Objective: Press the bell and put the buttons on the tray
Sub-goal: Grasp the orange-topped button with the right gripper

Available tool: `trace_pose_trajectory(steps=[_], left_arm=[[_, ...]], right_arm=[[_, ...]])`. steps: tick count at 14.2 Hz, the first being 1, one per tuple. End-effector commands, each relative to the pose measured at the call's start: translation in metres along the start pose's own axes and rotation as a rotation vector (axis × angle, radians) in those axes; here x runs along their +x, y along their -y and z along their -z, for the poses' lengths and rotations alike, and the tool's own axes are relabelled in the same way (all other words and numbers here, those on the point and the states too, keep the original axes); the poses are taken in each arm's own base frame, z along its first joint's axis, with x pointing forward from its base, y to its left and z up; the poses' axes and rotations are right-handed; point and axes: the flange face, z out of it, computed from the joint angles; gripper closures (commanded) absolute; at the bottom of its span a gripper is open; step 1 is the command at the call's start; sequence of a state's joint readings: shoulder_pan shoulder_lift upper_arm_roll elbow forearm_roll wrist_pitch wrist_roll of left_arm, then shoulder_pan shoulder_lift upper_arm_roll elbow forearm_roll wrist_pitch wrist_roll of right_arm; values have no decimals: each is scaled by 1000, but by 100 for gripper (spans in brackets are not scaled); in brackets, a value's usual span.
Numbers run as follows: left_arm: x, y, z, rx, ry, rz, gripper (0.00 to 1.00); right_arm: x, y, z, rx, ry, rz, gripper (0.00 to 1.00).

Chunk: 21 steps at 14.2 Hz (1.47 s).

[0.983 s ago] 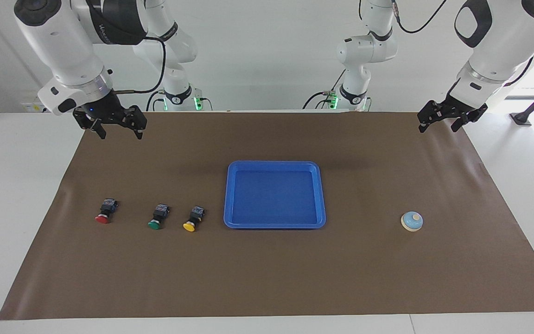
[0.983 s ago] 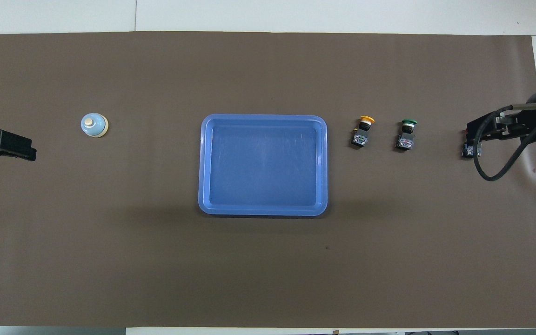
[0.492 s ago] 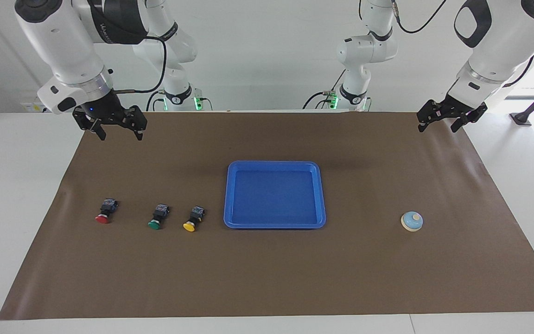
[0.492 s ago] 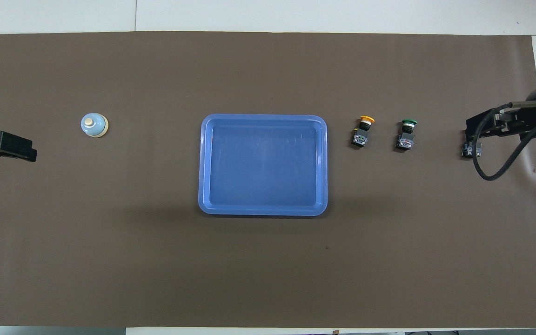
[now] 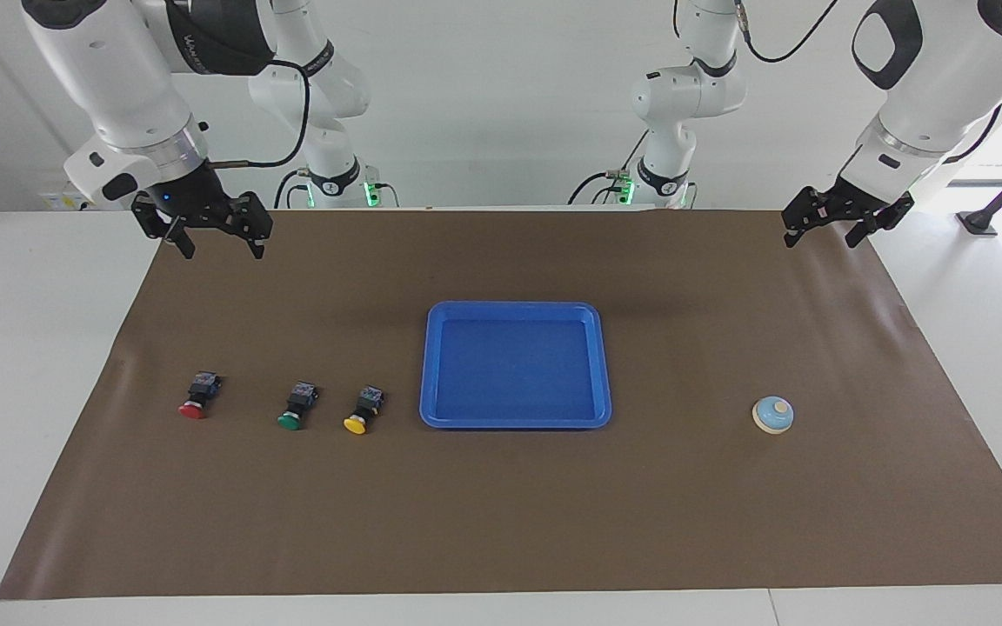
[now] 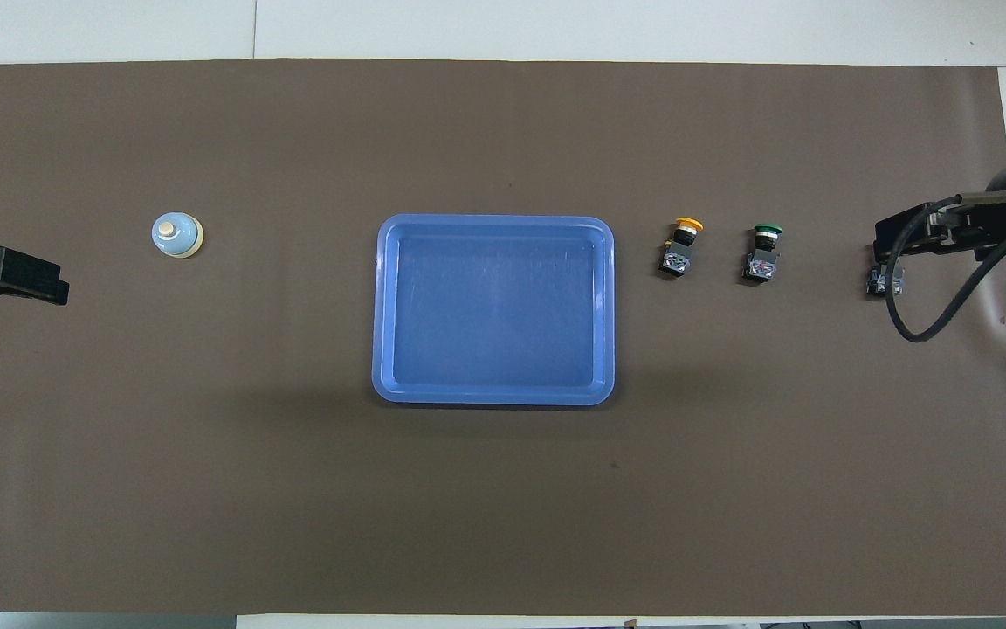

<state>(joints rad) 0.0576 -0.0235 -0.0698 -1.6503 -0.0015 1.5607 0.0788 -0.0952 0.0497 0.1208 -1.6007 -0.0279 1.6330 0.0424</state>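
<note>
The blue tray [image 5: 514, 422] [image 6: 494, 222] lies empty mid-mat. Three buttons lie in a row beside it toward the right arm's end: yellow [image 5: 364, 413] [image 6: 682, 246], green [image 5: 295, 409] [image 6: 763, 253], red [image 5: 197, 400]. From overhead, the red button [image 6: 883, 281] is partly covered by the raised right gripper [image 6: 892, 245]. The bell [image 5: 773, 415] [image 6: 176, 236] stands toward the left arm's end. My right gripper [image 5: 223, 248] hangs open, high over one end of the mat. My left gripper [image 5: 820, 236] [image 6: 40, 281] hangs open over the other end. Neither holds anything.
A brown mat [image 5: 501, 522] covers most of the white table [image 5: 31, 348]. The arms' bases [image 5: 336, 178] stand at the table's robot end. A dark stand [image 5: 988, 217] sits off the mat past the left arm's end.
The right gripper has barely moved. The left gripper has barely shifted. Buttons, tray and bell have not moved.
</note>
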Motion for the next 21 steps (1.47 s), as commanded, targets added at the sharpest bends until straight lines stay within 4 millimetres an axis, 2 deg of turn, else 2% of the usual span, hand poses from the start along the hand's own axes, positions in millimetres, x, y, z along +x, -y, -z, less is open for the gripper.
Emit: trace_pose_trajectory(steps=[1,2,4,5,10,13,17,19,21], left_arm=[[-3,8,5,-6,-1,11,0],[-3,9,5,-6,-1,14,0],[-4,8,6,-5,-2,13,0],[-4,7,7,-5,-4,11,0],[-4,8,8,-5,-5,13,0],[-4,8,8,-5,-5,13,0],[-4,8,8,-5,-5,13,0],[-4,8,8,-5,-5,13,0],[-4,8,8,-5,-5,13,0]], right_arm=[[19,4,-38,17,11,-15,0],[29,8,-55,21,14,-38,0],[45,33,-88,27,22,-59,0],[53,40,-103,31,18,-85,0],[62,97,-184,43,2,-142,0],[71,121,-223,51,-10,-165,0],[74,126,-252,57,-23,-187,0],[69,138,-267,58,-24,-189,0],[68,140,-273,57,-20,-220,0]])
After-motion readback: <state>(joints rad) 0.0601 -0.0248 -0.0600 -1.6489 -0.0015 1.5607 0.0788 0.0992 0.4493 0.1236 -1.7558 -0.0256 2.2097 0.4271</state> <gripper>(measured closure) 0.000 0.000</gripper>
